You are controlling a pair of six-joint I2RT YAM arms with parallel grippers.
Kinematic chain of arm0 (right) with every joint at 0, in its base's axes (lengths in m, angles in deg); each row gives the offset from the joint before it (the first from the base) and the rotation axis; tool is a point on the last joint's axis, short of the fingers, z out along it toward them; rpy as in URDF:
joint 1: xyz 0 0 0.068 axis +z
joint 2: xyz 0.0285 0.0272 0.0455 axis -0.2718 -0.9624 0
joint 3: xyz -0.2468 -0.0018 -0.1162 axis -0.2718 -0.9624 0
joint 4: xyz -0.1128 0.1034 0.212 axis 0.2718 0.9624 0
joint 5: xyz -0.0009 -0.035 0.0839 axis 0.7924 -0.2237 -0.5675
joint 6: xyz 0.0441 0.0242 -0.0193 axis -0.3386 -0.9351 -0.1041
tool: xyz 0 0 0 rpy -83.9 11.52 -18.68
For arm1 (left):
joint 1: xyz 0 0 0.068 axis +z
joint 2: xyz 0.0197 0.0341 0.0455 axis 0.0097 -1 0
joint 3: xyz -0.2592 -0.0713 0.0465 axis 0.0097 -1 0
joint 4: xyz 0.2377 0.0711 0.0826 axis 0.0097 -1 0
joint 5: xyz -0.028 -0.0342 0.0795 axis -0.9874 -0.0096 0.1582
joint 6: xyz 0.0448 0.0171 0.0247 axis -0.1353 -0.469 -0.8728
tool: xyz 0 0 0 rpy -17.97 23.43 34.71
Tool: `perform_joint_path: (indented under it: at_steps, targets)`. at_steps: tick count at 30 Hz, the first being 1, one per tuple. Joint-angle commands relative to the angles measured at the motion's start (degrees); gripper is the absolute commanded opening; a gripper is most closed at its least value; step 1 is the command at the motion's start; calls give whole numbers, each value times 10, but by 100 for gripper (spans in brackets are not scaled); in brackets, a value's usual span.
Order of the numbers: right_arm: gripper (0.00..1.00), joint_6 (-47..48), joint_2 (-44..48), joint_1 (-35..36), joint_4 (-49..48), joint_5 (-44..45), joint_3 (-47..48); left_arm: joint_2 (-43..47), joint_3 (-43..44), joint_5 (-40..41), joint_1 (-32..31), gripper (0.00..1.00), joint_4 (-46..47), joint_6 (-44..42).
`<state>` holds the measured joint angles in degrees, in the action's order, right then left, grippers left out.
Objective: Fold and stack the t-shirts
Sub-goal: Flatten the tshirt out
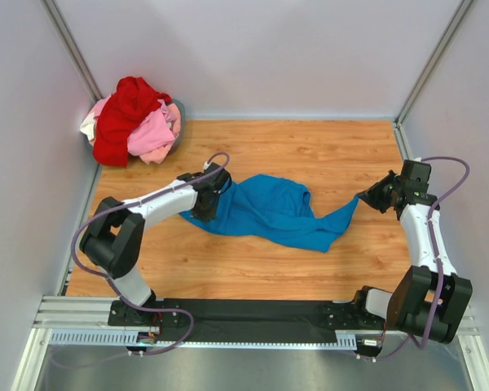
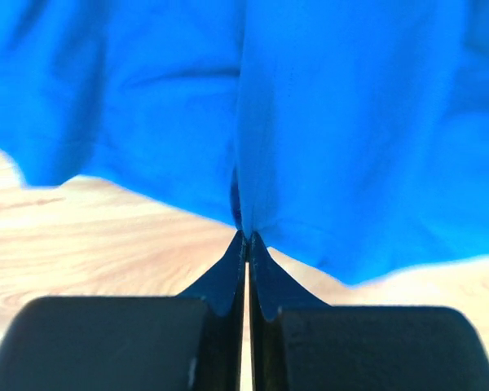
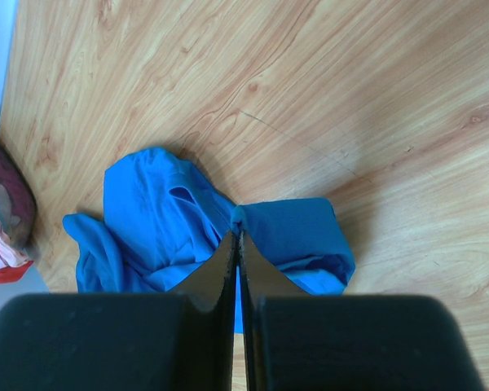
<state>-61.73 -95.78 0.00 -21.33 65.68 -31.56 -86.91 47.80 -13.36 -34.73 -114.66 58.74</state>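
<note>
Rail [image 1: 253,314]: dark, along the near edge of the table [image 1: 310,151]; both arm bases sit on it, one at each end.
Left arm: reaches forward and to the right from its base, ending at the left end of the blue shirt [image 1: 269,210].
Left gripper [image 1: 207,199]: jaws pressed together, pinching a fold at the shirt's edge; its wrist view shows the fingertips [image 2: 238,248] meeting with blue cloth [image 2: 350,122] gathered between them and the wood just below.
Right arm: rises along the right side of the table and bends inward toward the shirt's right end.
Right gripper [image 1: 365,198]: jaws closed tight on the pointed right tip of the shirt; its wrist view shows the cloth [image 3: 147,220] caught at the fingertips [image 3: 228,261].
Blue shirt: mid-table, crumpled and drawn out lengthwise between the two grippers, wide at the left and narrowing to the right; most of it lies on the wood.
Red shirt [image 1: 122,114]: on top of a heap in the far left corner, well apart from the blue one.
Pink shirt [image 1: 153,134]: in the same heap, just right of the red and touching it.
Whitish shirt [image 1: 88,126]: only a small edge shows at the heap's left side.
Walls [image 1: 253,49]: plain pale panels around the far and side edges.
</note>
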Motion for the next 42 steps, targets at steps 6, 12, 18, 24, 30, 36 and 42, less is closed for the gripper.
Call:
perform_joint_path:
  at_steps: [6, 12, 18, 24, 30, 36, 42]
  targets:
    - [0, -16, 63, 8, 14, -18, 27, 195, 75, 9, -5, 0, -87, -6]
    - [0, -14, 148, 8, 48, -35, 68, 330, 122, 1, -5, 0, -123, -16]
    - [0, -9, 211, 8, 131, -15, 185, 470, 155, 9, -5, 0, -108, -48]
    - [0, -4, 262, 8, 198, 11, 332, 562, 226, -34, -4, 0, -101, -80]
    - [1, 33, 314, 10, 262, 93, 492, 626, 306, -110, -5, 0, -87, -100]
    - [1, 78, 364, 25, 276, 247, 618, 672, 367, -192, -5, 0, -58, -111]
    - [1, 131, 355, 57, 244, 322, 714, 683, 406, -230, -3, 0, -36, -124]
